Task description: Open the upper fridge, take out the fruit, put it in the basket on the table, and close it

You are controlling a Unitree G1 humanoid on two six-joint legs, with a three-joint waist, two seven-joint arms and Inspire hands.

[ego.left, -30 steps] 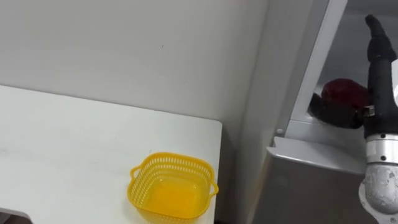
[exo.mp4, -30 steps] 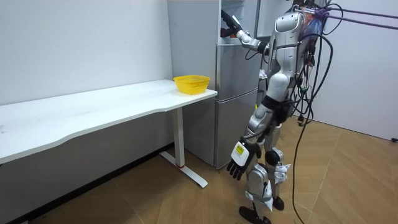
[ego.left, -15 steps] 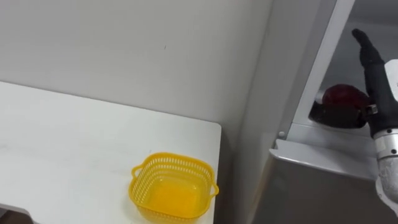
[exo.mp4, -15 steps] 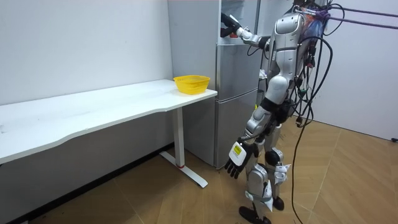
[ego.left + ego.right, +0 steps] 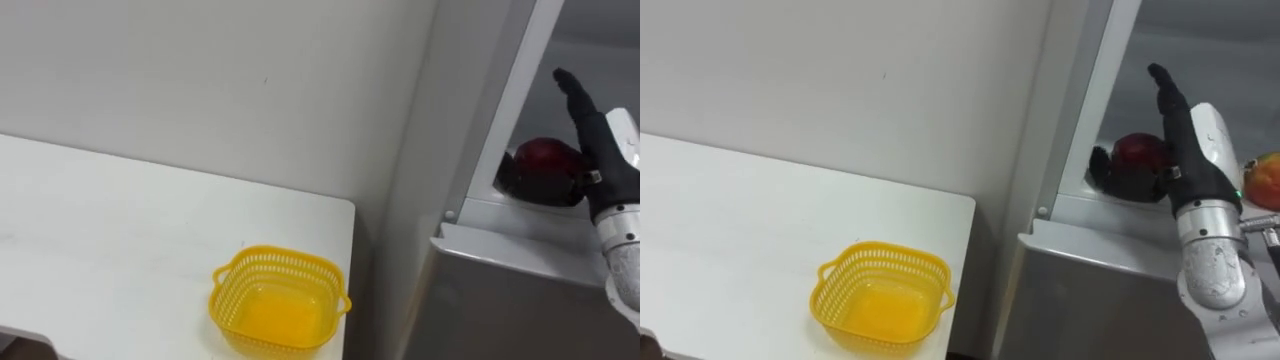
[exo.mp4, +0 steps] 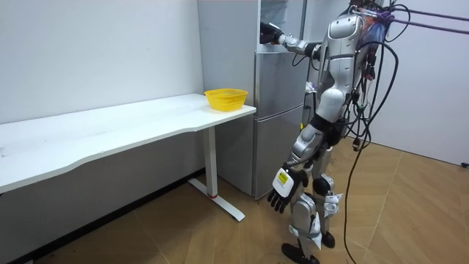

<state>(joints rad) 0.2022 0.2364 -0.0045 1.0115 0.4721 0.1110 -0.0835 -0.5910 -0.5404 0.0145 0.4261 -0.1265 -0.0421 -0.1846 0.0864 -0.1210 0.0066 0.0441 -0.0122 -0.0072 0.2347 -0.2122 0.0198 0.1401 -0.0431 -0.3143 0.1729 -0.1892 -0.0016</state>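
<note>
Red fruit: on the shelf of the open upper fridge compartment (dark, round).
Right hand: raised just beside the fruit, at its 3 o'clock; grip cannot be told.
Left hand: hangs by the thigh, loosely spread.
Yellow basket: on the table, at the fruit's 8 o'clock.

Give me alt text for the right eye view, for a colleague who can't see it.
The robot's right hand reaches into the open upper fridge compartment, at a dark red fruit on the shelf; an orange-red fruit sits further right. To the left, a yellow basket stands empty near the corner of a white table.
</note>
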